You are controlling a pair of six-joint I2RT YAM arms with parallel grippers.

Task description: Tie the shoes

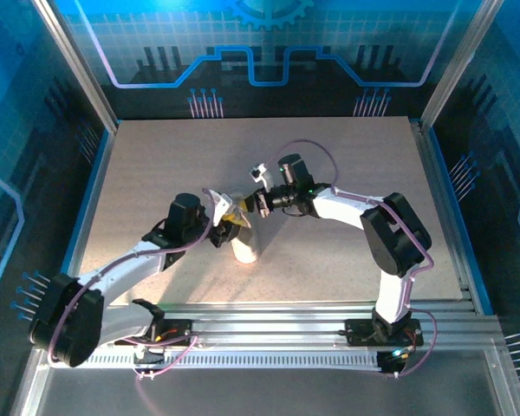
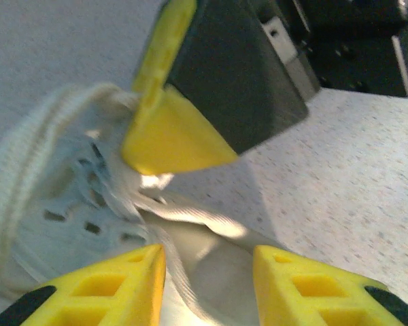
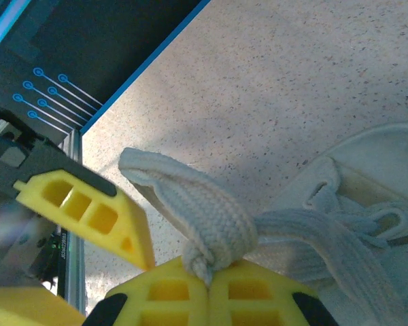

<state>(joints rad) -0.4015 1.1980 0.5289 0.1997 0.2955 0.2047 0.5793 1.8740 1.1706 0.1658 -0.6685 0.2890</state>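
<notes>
White sneaker (image 1: 245, 245) stands near the middle of the table (image 1: 156, 156), a little toward the near edge. My right gripper (image 3: 209, 268) is clamped on a lace loop (image 3: 190, 197); my left gripper (image 2: 207, 257) has its fingers apart, with a strand (image 2: 190, 221) between them. I think I should close the left on that strand, then pull both sideways evenly, not upward.

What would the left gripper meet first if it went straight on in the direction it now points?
Most likely the white lace lying across the gap of the left gripper, with the sneaker right behind it. The shut right gripper stands further along; depth is hard to judge.
</notes>
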